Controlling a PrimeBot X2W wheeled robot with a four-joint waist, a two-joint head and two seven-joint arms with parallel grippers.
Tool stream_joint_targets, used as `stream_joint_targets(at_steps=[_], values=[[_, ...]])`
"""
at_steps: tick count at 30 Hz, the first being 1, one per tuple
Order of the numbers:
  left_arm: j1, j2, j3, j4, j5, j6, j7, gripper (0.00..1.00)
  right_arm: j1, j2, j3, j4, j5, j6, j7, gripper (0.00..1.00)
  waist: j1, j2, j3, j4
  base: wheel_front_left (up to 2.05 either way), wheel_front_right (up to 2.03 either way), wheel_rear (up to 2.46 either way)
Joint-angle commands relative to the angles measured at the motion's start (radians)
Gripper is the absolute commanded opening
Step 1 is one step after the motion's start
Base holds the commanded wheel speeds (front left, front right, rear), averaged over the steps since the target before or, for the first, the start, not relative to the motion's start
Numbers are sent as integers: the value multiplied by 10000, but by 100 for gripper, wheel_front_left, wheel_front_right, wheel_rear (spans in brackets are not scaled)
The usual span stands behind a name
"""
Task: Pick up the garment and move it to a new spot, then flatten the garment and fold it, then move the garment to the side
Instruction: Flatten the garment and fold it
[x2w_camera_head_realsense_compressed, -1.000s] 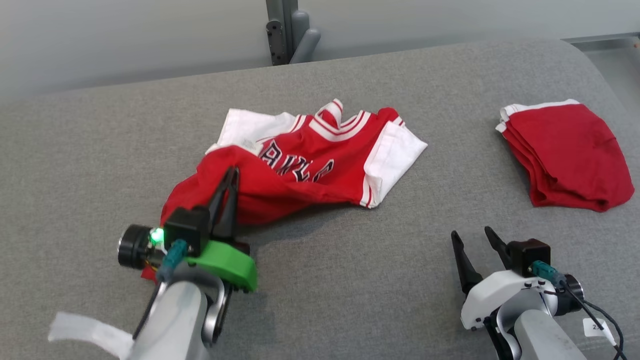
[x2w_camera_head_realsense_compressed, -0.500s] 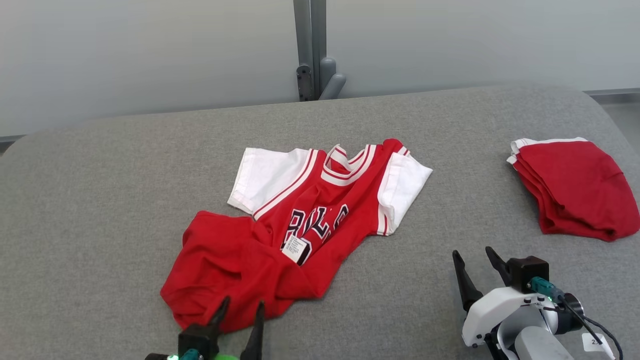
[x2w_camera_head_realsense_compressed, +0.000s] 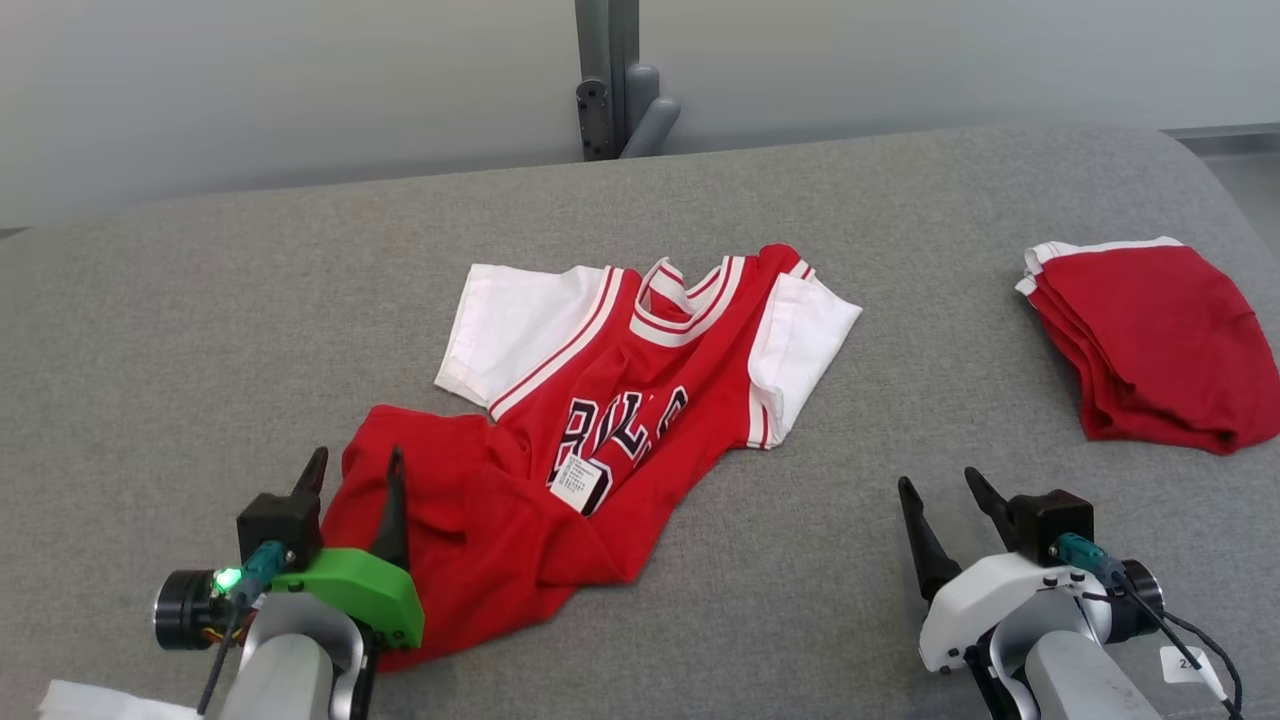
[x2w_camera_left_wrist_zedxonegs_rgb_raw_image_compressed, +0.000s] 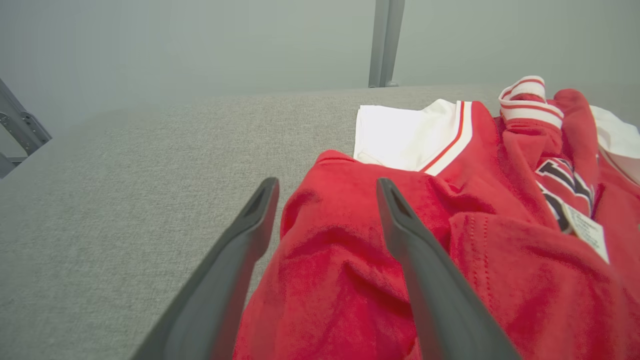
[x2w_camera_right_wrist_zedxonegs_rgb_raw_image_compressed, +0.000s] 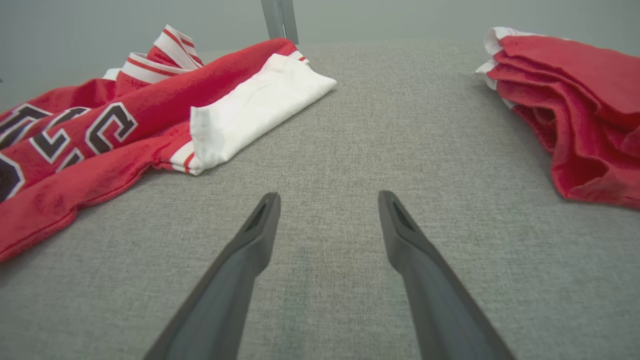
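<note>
From the head camera, the garment (x2w_camera_head_realsense_compressed: 600, 450), a red jersey with white sleeves, lies crumpled a little left of the middle of the grey surface (x2w_camera_head_realsense_compressed: 200, 330). Its collar and sleeves lie spread at the far end, and its red body is bunched and twisted toward the near left, with a white label (x2w_camera_head_realsense_compressed: 578, 483) turned up. That suggests it is laid down in its spot but not yet flattened. The left pincer (x2w_camera_head_realsense_compressed: 357, 460) stands at the near left corner of the cloth with its fingers wide apart and nothing clamped between them. The right pincer (x2w_camera_head_realsense_compressed: 938, 480) waits equally wide and empty over bare fabric at the near right, well apart from the jersey. A folded red pile (x2w_camera_head_realsense_compressed: 1150, 340) sits at the far right, probably put there to keep the working area free. In the left wrist view, one finger hangs over the bare surface and the other over the rumpled red hem. The pincer thus straddles the edge, a likely position for taking that corner and drawing it out, though I cannot tell whether either finger touches the cloth. In the right wrist view, the spread fingers point across open surface, with a white sleeve to the far left and the folded pile to the far right. From there this arm looks ready to reach the jersey's right side for smoothing.
</note>
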Motion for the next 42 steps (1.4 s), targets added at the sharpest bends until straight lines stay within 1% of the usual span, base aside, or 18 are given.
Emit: stream_joint_targets(at_steps=[1,4,10,11,12,13,15,20,24,25,28,30,32,33,34,35,39,42], values=[[-371,113,8,312,-3,-57,-1,100,-103,-91,-21,-14,63,-15,-28,100,0,0,245,-145,0,0,0],[-984,113,-22,1197,-191,-331,37,100,-172,-114,-32,-33,81,-15,-28,100,0,0,422,-196,0,0,0],[-1662,37,-225,2676,-419,-659,509,100,-232,-167,-43,-101,129,-15,-28,100,0,0,671,-214,0,0,0],[-1728,21,-286,2861,-436,-703,579,79,-262,-161,-24,-98,115,-15,-28,100,0,0,704,-210,0,0,0],[-1833,-3,-353,3006,-460,-747,544,12,-311,-162,-20,-107,110,-15,-28,100,0,0,748,-199,0,0,0],[-1912,-30,-393,3114,-515,-781,513,0,-356,-159,-12,-120,109,-15,-28,100,0,0,787,-187,0,0,0],[-2132,-19,-465,3114,-426,-802,338,0,-399,-160,-15,-135,113,-15,-28,100,0,0,859,-162,0,0,0],[-2957,304,-472,2609,-182,-639,46,0,-496,-154,7,-212,121,-15,-28,100,0,0,1068,-132,0,0,0],[-3925,833,-333,2193,-39,-491,-18,0,-607,-157,104,-258,175,-15,-28,100,0,0,1269,-267,0,0,0],[-3925,833,-333,2193,-39,-491,-18,0,-607,-157,104,-258,175,-15,-28,100,0,0,1269,-267,0,0,0],[-4623,1275,-265,2014,100,-407,-9,0,-676,-137,168,-266,195,-15,-26,100,0,0,1427,-471,0,0,0],[-4934,1575,-164,2099,145,-296,-10,0,-713,-133,169,-300,218,-15,-28,100,0,0,1514,-606,0,0,0],[-5094,1761,-23,2403,39,-209,63,0,-741,-106,186,-325,233,-15,-26,100,0,0,1602,-743,0,0,0],[-5178,1848,38,2514,-24,-149,59,36,-761,-100,157,-335,250,-15,-28,100,0,0,1639,-798,0,0,0],[-5209,1909,60,2657,7,-61,51,60,-777,-96,128,-350,254,-15,-28,100,0,0,1665,-840,0,0,0],[-5192,1876,148,2761,-65,53,38,100,-779,-88,91,-357,252,-15,-28,100,0,0,1681,-864,0,0,0],[-4712,1604,311,2929,-232,411,-21,100,-736,-74,-24,-339,219,-15,-28,100,0,0,1654,-857,0,0,0],[-4181,1159,409,2466,-346,508,-14,100,-668,-83,-126,-284,166,-15,-28,100,0,0,1510,-737,0,0,0]])
